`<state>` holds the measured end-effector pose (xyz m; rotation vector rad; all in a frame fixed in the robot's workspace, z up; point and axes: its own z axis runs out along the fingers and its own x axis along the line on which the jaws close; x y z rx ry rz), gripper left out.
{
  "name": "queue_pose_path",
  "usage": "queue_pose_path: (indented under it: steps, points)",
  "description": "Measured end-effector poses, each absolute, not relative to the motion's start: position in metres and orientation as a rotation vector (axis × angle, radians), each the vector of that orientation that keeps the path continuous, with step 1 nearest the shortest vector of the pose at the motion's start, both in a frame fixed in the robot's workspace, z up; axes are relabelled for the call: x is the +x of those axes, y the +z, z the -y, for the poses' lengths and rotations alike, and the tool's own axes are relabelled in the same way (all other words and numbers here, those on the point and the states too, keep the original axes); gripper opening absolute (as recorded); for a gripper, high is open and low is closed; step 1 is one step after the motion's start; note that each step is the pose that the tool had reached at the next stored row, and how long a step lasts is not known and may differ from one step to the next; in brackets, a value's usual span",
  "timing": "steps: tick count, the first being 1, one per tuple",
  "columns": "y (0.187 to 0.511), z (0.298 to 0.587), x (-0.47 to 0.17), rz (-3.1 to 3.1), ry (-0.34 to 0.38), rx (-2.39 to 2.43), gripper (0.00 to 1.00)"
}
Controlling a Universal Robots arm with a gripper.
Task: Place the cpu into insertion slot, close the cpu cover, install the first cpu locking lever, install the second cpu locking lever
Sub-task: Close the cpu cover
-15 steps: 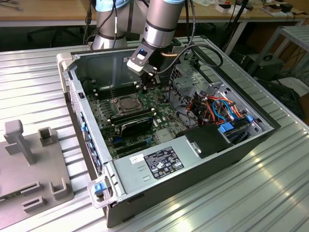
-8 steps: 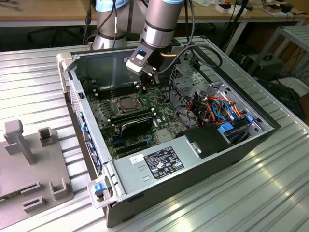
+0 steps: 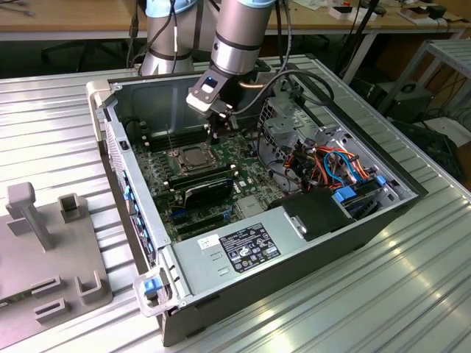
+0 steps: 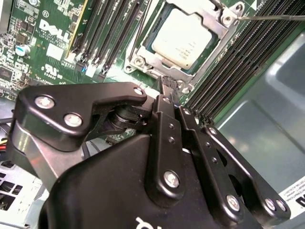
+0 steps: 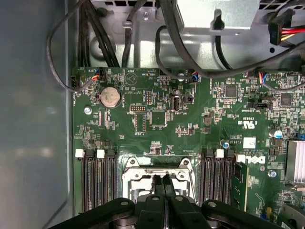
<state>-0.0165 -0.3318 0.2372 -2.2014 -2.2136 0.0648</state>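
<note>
The cpu [image 4: 185,37], a flat silver-grey square, lies in the insertion slot [image 3: 188,156] of the green motherboard. The silvery cpu cover [image 4: 213,53] lies flat around the chip's edges. A thin wire locking lever [image 4: 269,17] sticks out from one corner of the socket; in the exterior view it stands up as a fine line [image 3: 171,141]. My gripper [image 4: 168,86] is shut, its black fingertips pressed together right at the socket's rim [image 5: 143,174], beside the chip. Nothing shows between the fingers. In the exterior view the gripper [image 3: 219,131] hangs just to the right of the socket.
Long black memory slots [image 5: 97,183] flank the socket on both sides. Black cables [image 5: 109,43] and the metal case wall [image 5: 33,119] border the board. A drive cage with orange and blue wires [image 3: 331,162] fills the case's right side. A grey fixture plate [image 3: 44,250] lies outside.
</note>
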Motion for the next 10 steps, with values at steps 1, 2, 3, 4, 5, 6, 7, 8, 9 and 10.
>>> queue_pose_path:
  steps: [1, 2, 3, 4, 5, 6, 7, 8, 9, 10]
  points:
    - [0.2370, 0.3318, -0.0170, 2.213, 0.065, -2.201, 0.11]
    - [0.2367, 0.3318, -0.0176, 2.213, 0.066, -2.201, 0.11]
    - [0.2365, 0.3318, -0.0181, 2.213, 0.066, -2.201, 0.11]
    - [0.2364, 0.3318, -0.0184, 2.213, 0.067, -2.200, 0.11]
    - [0.2363, 0.3318, -0.0188, 2.212, 0.068, -2.200, 0.11]
    - [0.2362, 0.3318, -0.0190, 2.212, 0.068, -2.200, 0.11]
    - [0.2360, 0.3318, -0.0192, 2.212, 0.068, -2.200, 0.11]
    - [0.2358, 0.3318, -0.0196, 2.212, 0.068, -2.200, 0.11]
    - [0.2356, 0.3318, -0.0201, 2.211, 0.069, -2.199, 0.11]
    - [0.2356, 0.3318, -0.0201, 2.212, 0.070, -2.199, 0.11]
